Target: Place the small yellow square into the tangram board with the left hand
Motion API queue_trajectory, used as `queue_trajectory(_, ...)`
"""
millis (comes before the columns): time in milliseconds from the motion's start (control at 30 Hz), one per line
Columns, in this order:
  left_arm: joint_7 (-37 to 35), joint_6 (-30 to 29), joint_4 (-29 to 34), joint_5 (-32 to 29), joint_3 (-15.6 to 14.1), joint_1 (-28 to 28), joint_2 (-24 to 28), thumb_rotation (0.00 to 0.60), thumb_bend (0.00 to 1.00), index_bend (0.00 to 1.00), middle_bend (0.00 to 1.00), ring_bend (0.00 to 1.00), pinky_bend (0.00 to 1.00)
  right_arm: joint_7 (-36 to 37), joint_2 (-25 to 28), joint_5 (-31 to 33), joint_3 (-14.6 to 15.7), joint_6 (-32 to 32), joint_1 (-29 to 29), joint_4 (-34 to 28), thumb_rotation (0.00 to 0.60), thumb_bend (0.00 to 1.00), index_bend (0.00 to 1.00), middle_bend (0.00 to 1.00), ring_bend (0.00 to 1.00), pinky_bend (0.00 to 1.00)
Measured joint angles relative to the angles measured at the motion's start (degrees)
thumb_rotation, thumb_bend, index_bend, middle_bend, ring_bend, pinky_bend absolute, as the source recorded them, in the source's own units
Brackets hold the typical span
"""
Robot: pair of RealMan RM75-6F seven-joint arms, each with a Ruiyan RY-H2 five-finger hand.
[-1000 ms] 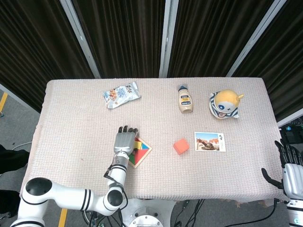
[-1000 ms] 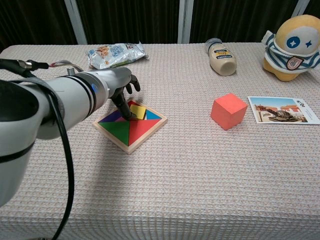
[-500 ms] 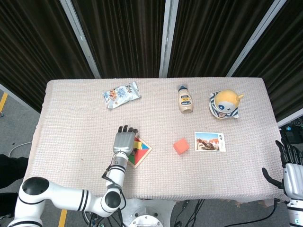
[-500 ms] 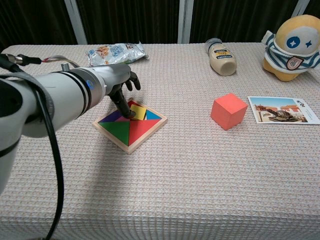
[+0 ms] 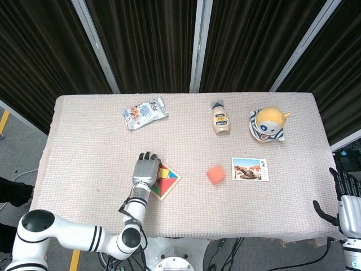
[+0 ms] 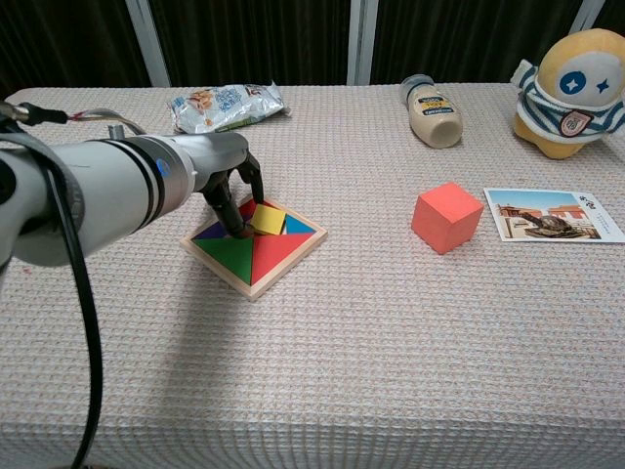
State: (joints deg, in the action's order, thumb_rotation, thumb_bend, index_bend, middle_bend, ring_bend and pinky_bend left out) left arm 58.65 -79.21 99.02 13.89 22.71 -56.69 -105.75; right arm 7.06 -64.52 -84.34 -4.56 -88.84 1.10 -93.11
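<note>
The wooden tangram board (image 6: 256, 285) lies at the table's front left, filled with coloured pieces. The small yellow square (image 6: 269, 219) rests in the board's far part, slightly tilted, between red and blue pieces. My left hand (image 6: 227, 174) hangs over the board's left corner with its fingers pointing down. One fingertip (image 6: 237, 231) touches the board right beside the square, and the hand holds nothing. From the head view the left hand (image 5: 145, 169) covers the left side of the board (image 5: 171, 183). My right hand (image 5: 346, 202) stays off the table's right front corner, fingers apart and empty.
A red cube (image 6: 447, 216) and a photo card (image 6: 551, 214) lie to the right of the board. A snack bag (image 6: 227, 106), a lying bottle (image 6: 431, 98) and a yellow plush toy (image 6: 569, 79) sit along the far side.
My left hand has drawn a little to the left and toward me over the board. The yellow square still sits slightly tilted in the board. The right hand has not moved.
</note>
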Motion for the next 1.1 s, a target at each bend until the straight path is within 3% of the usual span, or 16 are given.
queue_trajectory(267, -0.4, -0.1, 0.3, 0.0, -0.5, -0.3, -0.1, 0.6, 0.33, 0.39, 0.12, 0.0, 0.0, 0.1, -0.1, 0.0, 0.0, -0.2, 0.1, 0.1, 0.6, 0.19, 0.0, 0.0, 0.0, 0.0)
queue_trajectory(500, -1.6, -1.1, 1.6, 2.0, -0.5, 0.0, 0.7, 0.6, 0.33, 0.31, 0.12, 0.0, 0.0, 0.5, -0.1, 0.0, -0.1, -0.2, 0.2, 0.4, 0.6, 0.19, 0.0, 0.0, 0.0, 0.0)
queue_trajectory(700, -2.3, -3.5, 6.0, 4.0, -1.7, 1.4, 3.2, 0.6, 0.33, 0.31, 0.12, 0.0, 0.0, 0.4, -0.3, -0.1, 0.0, -0.1, 0.1, 0.6, 0.6, 0.19, 0.0, 0.0, 0.0, 0.0)
queue_trajectory(900, -4.2, -4.9, 10.0, 9.1, -5.1, 4.1, 7.0, 0.6, 0.31, 0.26, 0.12, 0.0, 0.0, 0.5, -0.3, -0.7, 0.0, -1.4, 0.5, 0.6, 0.6, 0.19, 0.0, 0.0, 0.0, 0.0)
queue_trajectory(1000, -7.1, -5.4, 10.9, 16.1, -8.4, 6.2, 9.6, 0.6, 0.17, 0.22, 0.12, 0.0, 0.0, 0.8, -0.4, -1.1, 0.1, -2.7, 1.1, 1.0, 0.6, 0.19, 0.0, 0.0, 0.0, 0.0)
queue_trajectory(1100, -12.3, -6.5, 10.4, 26.9, -13.2, 9.4, 12.9, 0.6, 0.05, 0.21, 0.11, 0.0, 0.0, 1.0, -0.9, -1.5, 0.3, -3.3, 1.5, 2.1, 0.6, 0.19, 0.0, 0.0, 0.0, 0.0)
